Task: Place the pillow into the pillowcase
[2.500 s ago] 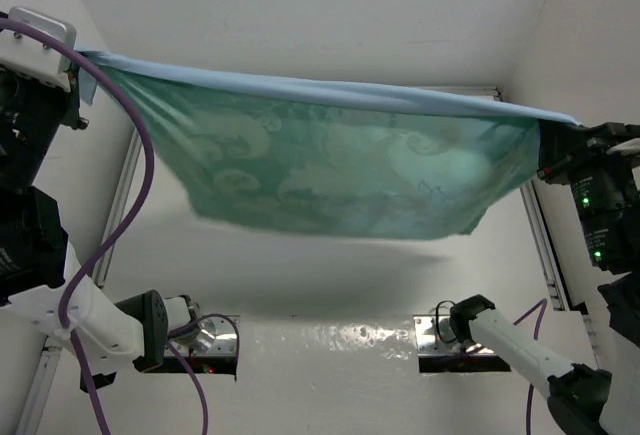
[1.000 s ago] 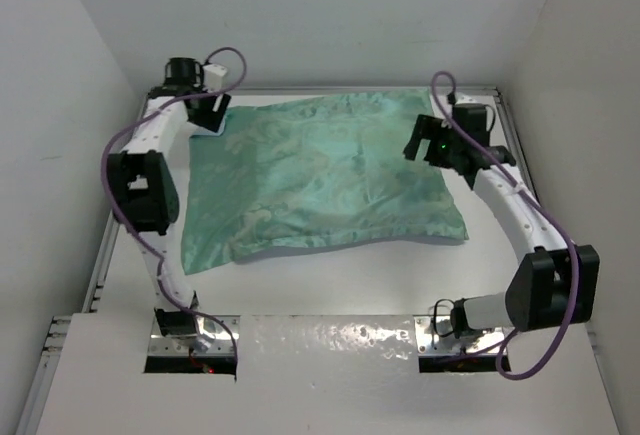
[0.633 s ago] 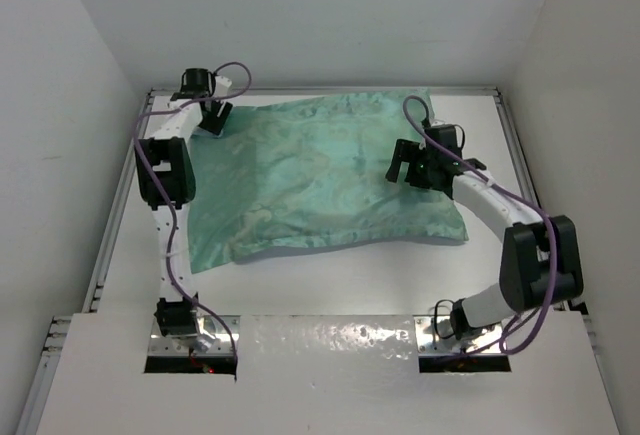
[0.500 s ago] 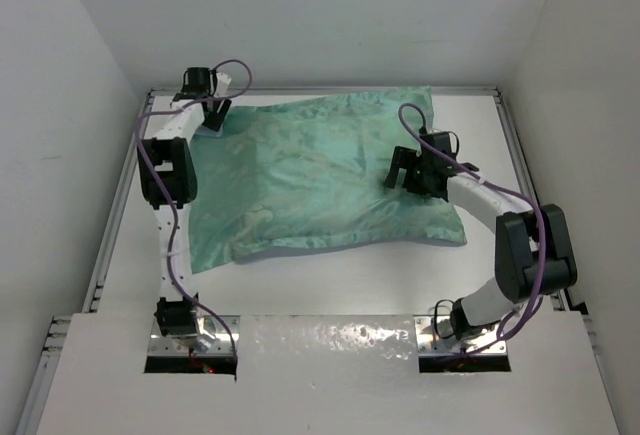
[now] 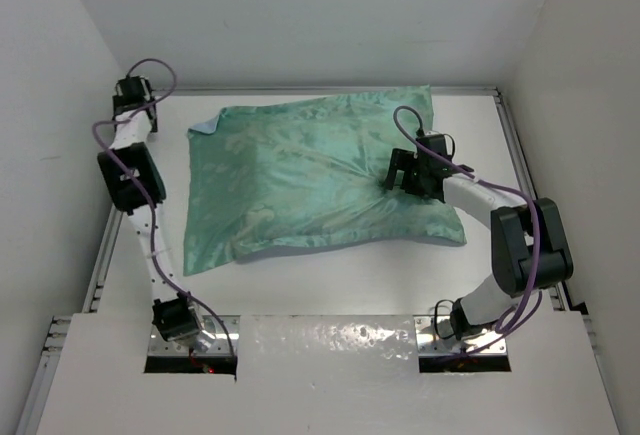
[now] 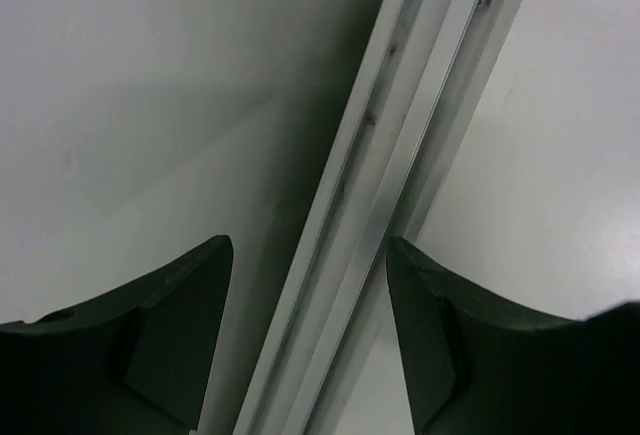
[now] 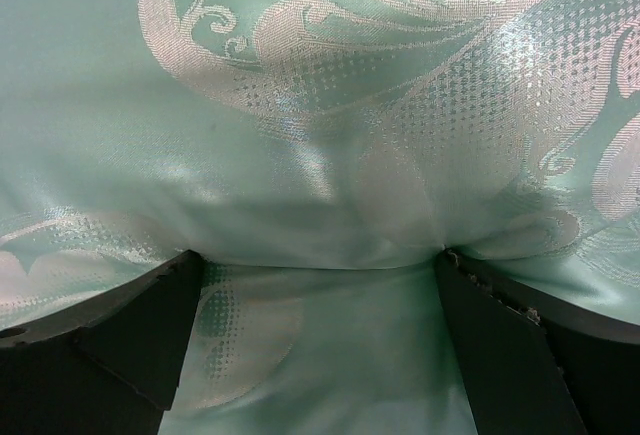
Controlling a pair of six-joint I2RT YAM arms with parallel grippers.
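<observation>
1. The right hand (image 5: 402,172) has its fingers (image 7: 140,325) spread wide. The tips press down on the shiny sea-green floral satin pillowcase (image 5: 310,180), and a soft ridge of fabric rises between them, unclamped.
2. The left hand (image 6: 307,255) is partly open and holds nothing. It hangs over the silver metal rail (image 6: 370,195) at the far left corner of the white table (image 5: 330,290), apart from the pillowcase.
3. The pillowcase lies satin side up across the table centre, puffed. A light blue corner shows at its far left. Its contents are hidden.
</observation>
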